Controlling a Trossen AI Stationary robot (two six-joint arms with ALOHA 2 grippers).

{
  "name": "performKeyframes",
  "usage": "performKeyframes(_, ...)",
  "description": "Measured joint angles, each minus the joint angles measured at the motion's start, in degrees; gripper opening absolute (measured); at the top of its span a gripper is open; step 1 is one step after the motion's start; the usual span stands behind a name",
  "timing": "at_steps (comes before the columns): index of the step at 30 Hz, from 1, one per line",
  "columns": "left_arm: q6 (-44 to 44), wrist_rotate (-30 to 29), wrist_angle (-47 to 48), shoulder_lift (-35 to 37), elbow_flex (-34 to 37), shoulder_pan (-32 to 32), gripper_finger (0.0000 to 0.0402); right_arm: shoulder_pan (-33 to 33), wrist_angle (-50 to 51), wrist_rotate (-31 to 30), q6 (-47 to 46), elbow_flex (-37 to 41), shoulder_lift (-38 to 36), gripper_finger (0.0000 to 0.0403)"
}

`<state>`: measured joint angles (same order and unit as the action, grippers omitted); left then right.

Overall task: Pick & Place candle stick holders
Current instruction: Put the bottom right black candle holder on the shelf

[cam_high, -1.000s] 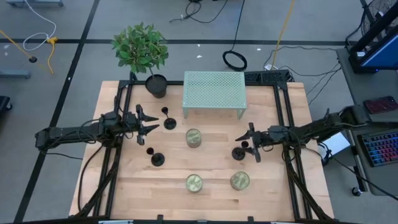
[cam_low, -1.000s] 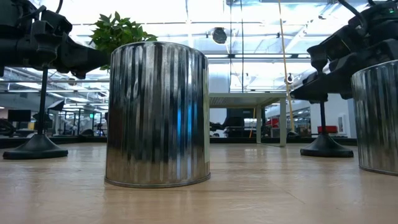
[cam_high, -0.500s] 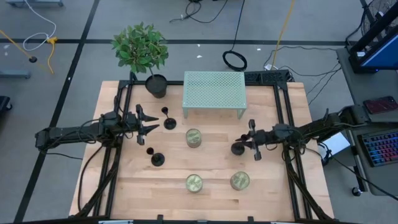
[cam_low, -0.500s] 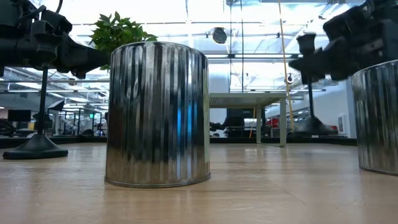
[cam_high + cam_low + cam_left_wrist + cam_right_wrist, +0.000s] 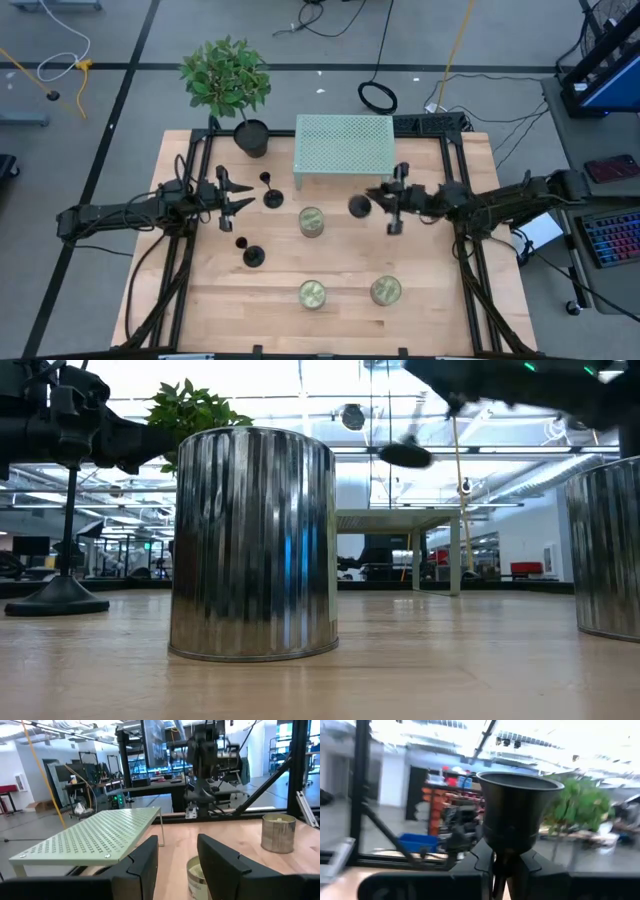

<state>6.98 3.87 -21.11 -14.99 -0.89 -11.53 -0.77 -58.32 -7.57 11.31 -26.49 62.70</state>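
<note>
Three black candle stick holders show. One [image 5: 270, 196] stands on its base just right of my open left gripper [image 5: 238, 197]. Another [image 5: 251, 255] stands nearer the table's front edge and shows at the left of the low view [image 5: 60, 595]. My right gripper [image 5: 380, 202] is shut on the third [image 5: 520, 807], in front of the green shelf. Its round base [image 5: 360, 206] hangs high over the table in the low view [image 5: 405, 455]. My right gripper pinches the holder's thin stem [image 5: 500, 870], just below the cup, between its two fingers. The fingers come about level from the table's right and lie across the stem. The holder is lifted clear of the table, its base [image 5: 360, 206] just beyond the fingertips.
Three pale green jar candles stand on the wood: one mid-table [image 5: 311, 222], two near the front edge [image 5: 312, 293] [image 5: 385, 290]. A green perforated shelf [image 5: 345, 150] stands at the far middle, a potted plant [image 5: 235, 85] at the far left. Black frame rails run along both sides.
My right gripper has taken the right-hand holder off the table, raised it, and carried it toward the far edge and a little toward the left. The holder was standing on its base a second ago and now hangs clear, high above the wood.
</note>
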Motion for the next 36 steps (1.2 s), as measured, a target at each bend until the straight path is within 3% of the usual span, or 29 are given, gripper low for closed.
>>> performKeyframes(5, -1.25, 0.03, -0.40, -0.02, 0.00, -0.02, 0.0145, 5.47, 11.70, -7.49, 4.49, -12.05, 3.97, 0.0017)
performKeyframes(10, -1.46, 0.03, -0.17, 0.00, -0.01, -0.01, 0.0145, 14.61, 19.34, -9.14, 3.35, -20.37, 8.22, 0.0017)
performKeyframes(15, -1.32, 0.05, -0.16, 0.01, 0.00, 0.00, 0.0145, 24.87, 19.10, -9.10, 1.58, -23.11, 12.02, 0.0017)
performKeyframes(21, -1.31, 0.07, 0.08, -0.02, 0.00, -0.01, 0.0145, 35.90, 21.32, -8.94, -8.70, -23.29, 15.27, 0.0017)
performKeyframes(36, -1.30, 0.09, 0.53, 0.01, 0.00, -0.01, 0.0145, 40.59, 20.98, -8.75, -10.00, -23.33, 20.96, 0.0019)
